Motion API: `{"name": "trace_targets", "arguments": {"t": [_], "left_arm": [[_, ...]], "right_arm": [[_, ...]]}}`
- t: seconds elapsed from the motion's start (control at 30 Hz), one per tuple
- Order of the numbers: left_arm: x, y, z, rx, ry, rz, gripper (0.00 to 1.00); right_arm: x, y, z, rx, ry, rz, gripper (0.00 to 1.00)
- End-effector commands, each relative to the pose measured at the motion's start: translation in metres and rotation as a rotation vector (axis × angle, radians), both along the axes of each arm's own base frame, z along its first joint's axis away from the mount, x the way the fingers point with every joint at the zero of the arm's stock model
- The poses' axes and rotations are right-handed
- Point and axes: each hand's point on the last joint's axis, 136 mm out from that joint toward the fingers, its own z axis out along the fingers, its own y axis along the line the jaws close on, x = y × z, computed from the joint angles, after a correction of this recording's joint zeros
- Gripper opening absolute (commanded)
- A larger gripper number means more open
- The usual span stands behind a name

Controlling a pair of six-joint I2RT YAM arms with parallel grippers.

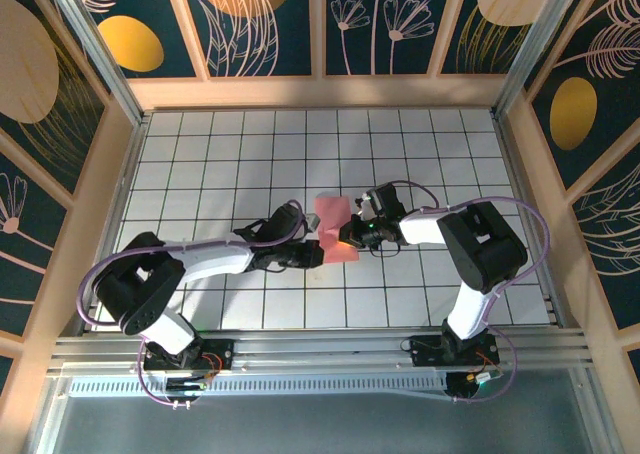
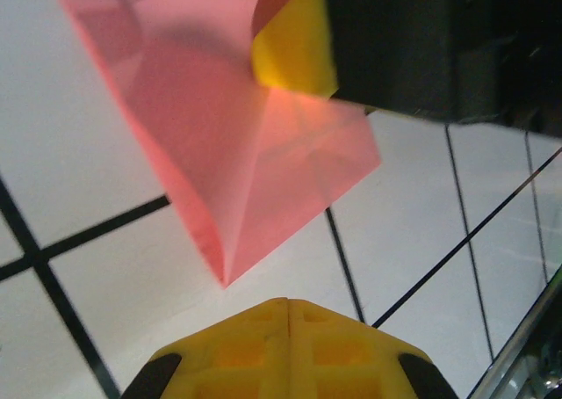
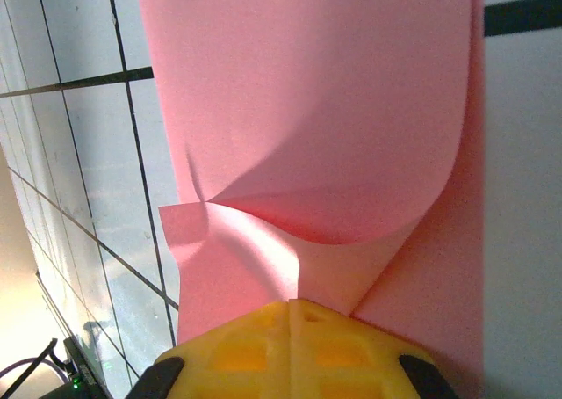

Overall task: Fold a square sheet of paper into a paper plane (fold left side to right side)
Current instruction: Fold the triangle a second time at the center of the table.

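Your right pincer (image 3: pixel 292 304) is clenched on the curled square sheet of paper (image 3: pixel 307 109), left pincer (image 2: pixel 287 304) clenched empty nearby, so pulling may drag the unpinned sheet and skew your crease.

The paper (image 1: pixel 335 226) is plain salmon-pink; the surface (image 1: pixel 220 164) is white, ruled with a dark grid. The left end effector (image 2: pixel 288 307) and right end effector (image 3: pixel 291 307) are yellow. The walls (image 1: pixel 270 24) are navy with gold discs and pale line-drawn flowers, and the 2 cables (image 1: pixel 95 279) are purple.
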Motion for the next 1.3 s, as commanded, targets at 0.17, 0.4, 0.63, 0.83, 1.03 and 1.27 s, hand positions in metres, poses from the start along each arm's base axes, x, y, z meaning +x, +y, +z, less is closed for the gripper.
{"name": "trace_targets", "arguments": {"t": [0.17, 0.4, 0.63, 0.83, 1.03, 1.27], "left_arm": [[0.028, -0.019, -0.016, 0.005, -0.001, 0.002, 0.0], [0.029, -0.012, -0.037, 0.065, 0.024, 0.014, 0.0], [0.029, -0.006, -0.042, 0.101, 0.03, 0.031, 0.0], [0.023, 0.001, -0.049, 0.127, 0.05, 0.031, 0.0], [0.019, 0.0, -0.053, 0.123, 0.069, 0.013, 0.0], [0.018, -0.002, -0.053, 0.117, 0.075, 0.005, 0.0]], "right_arm": [[-0.018, -0.015, -0.029, -0.112, 0.078, 0.004, 0.0], [-0.018, -0.015, -0.029, -0.11, 0.077, 0.004, 0.0], [-0.017, -0.014, -0.027, -0.11, 0.074, 0.008, 0.0], [-0.011, -0.006, -0.013, -0.068, 0.044, 0.017, 0.0], [0.005, 0.004, 0.02, -0.018, -0.038, 0.018, 0.0], [-0.001, 0.007, 0.025, 0.002, -0.047, 0.012, 0.0]]}}
